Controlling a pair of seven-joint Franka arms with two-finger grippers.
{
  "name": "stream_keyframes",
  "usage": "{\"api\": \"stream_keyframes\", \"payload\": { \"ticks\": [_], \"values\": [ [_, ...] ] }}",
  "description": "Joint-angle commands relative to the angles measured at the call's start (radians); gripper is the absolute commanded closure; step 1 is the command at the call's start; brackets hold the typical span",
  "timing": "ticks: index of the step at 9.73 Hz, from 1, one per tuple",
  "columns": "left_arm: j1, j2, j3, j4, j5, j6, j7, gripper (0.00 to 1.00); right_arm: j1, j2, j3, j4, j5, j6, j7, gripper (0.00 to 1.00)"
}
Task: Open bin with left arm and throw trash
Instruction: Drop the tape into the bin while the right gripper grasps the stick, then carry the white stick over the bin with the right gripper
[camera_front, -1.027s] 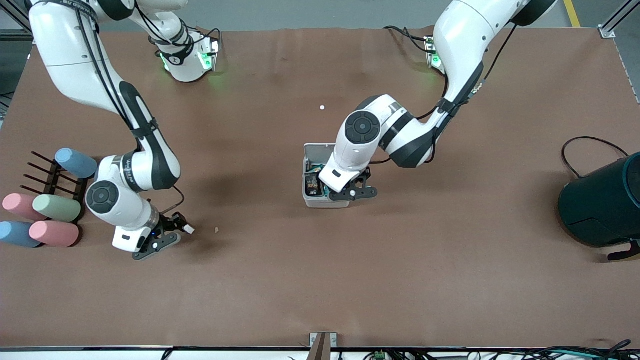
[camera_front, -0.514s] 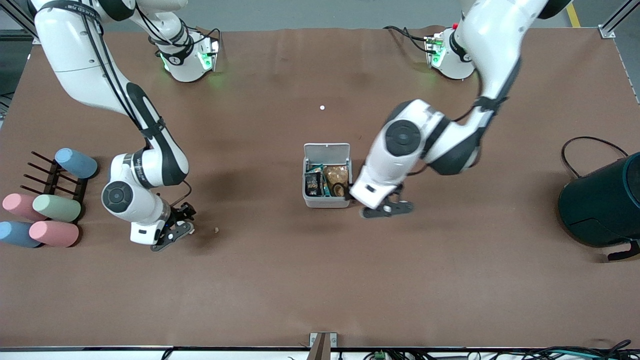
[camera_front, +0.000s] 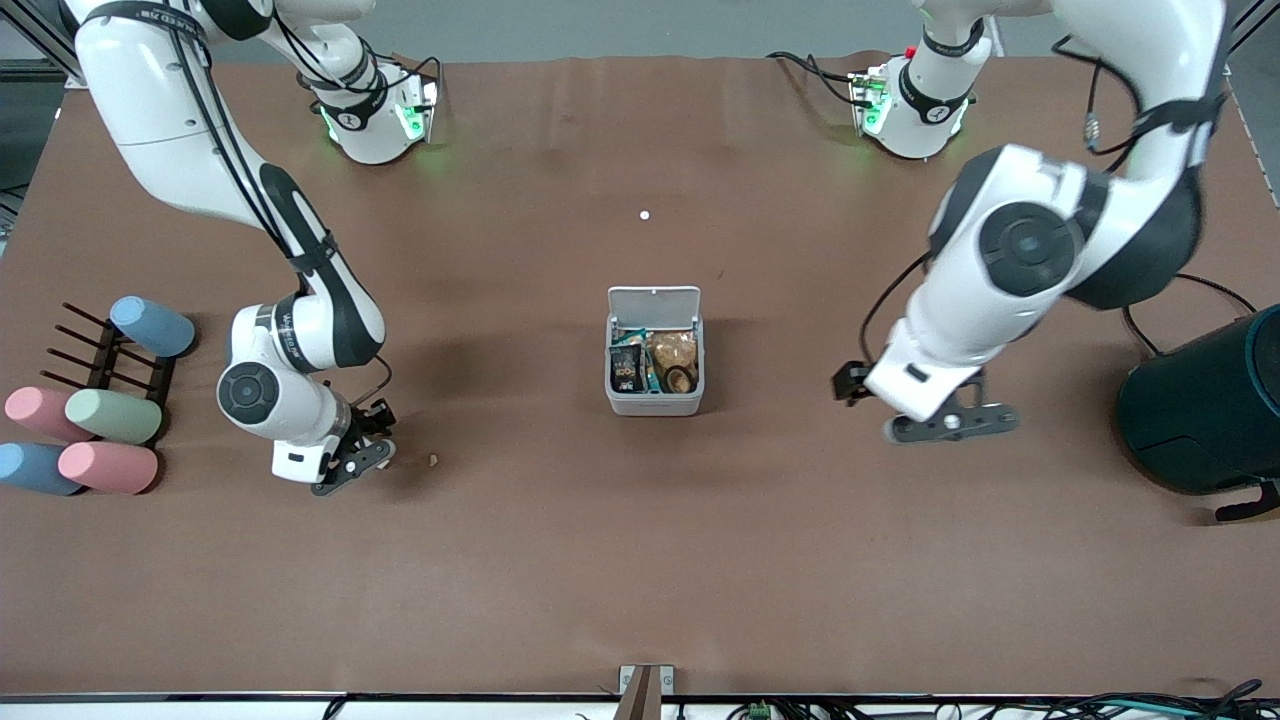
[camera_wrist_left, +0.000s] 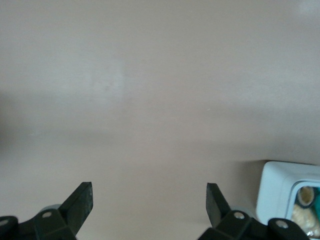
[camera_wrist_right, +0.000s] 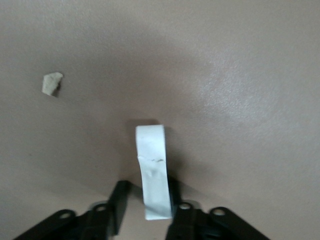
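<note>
The bin (camera_front: 654, 403) stands mid-table with its white lid (camera_front: 654, 301) swung open. Inside it lie the black snack packet (camera_front: 626, 368) and the dark tape ring (camera_front: 681, 379). My left gripper (camera_front: 947, 424) is open and empty above bare table between the bin and the teal container. A corner of the bin shows in the left wrist view (camera_wrist_left: 279, 187), beside my left gripper (camera_wrist_left: 150, 197). My right gripper (camera_front: 362, 455) is low over the table toward the right arm's end. It is closing on the white paper scrap (camera_wrist_right: 151, 165), which sticks out past the fingers of my right gripper (camera_wrist_right: 147, 195).
A tiny tan crumb (camera_front: 433, 460) lies beside my right gripper and also shows in the right wrist view (camera_wrist_right: 51, 83). A white dot (camera_front: 644, 215) lies farther from the camera than the bin. A dark teal round container (camera_front: 1205, 410) stands at the left arm's end. A rack of pastel cylinders (camera_front: 95, 400) stands at the right arm's end.
My left arm has swung away from the bin toward the teal container, leaving the lid open. My right gripper has come down to the scrap.
</note>
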Motion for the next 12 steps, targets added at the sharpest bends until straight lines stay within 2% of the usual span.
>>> {"api": "stream_keyframes", "payload": {
  "ticks": [1,3,4,5,7,9,10,12],
  "values": [
    [0.024,-0.119,0.013,-0.020,-0.057,-0.066,0.100,0.00,0.020,-0.014,0.001,-0.010,-0.009,-0.003,0.109,1.00],
    [0.012,-0.217,0.147,-0.010,-0.145,-0.144,0.259,0.00,0.055,-0.023,0.010,0.029,-0.007,-0.006,0.277,1.00],
    [0.012,-0.266,0.229,-0.017,-0.184,-0.190,0.376,0.00,0.082,-0.047,0.025,0.049,-0.007,-0.026,0.396,1.00],
    [0.009,-0.292,0.278,-0.013,-0.201,-0.229,0.416,0.00,0.107,-0.064,0.053,0.081,-0.006,-0.068,0.510,1.00],
    [-0.043,-0.325,0.408,-0.020,-0.203,-0.269,0.508,0.00,0.125,-0.073,0.173,0.217,-0.004,-0.211,0.801,1.00],
    [-0.051,-0.322,0.443,-0.022,-0.201,-0.269,0.576,0.00,0.154,-0.072,0.295,0.317,-0.006,-0.244,1.063,1.00],
    [-0.051,-0.317,0.443,-0.016,-0.198,-0.269,0.582,0.00,0.208,-0.072,0.315,0.325,-0.006,-0.244,1.163,1.00],
    [-0.054,-0.285,0.441,0.028,-0.193,-0.252,0.590,0.00,0.320,-0.070,0.314,0.324,-0.009,-0.238,1.283,1.00]
  ]
}}
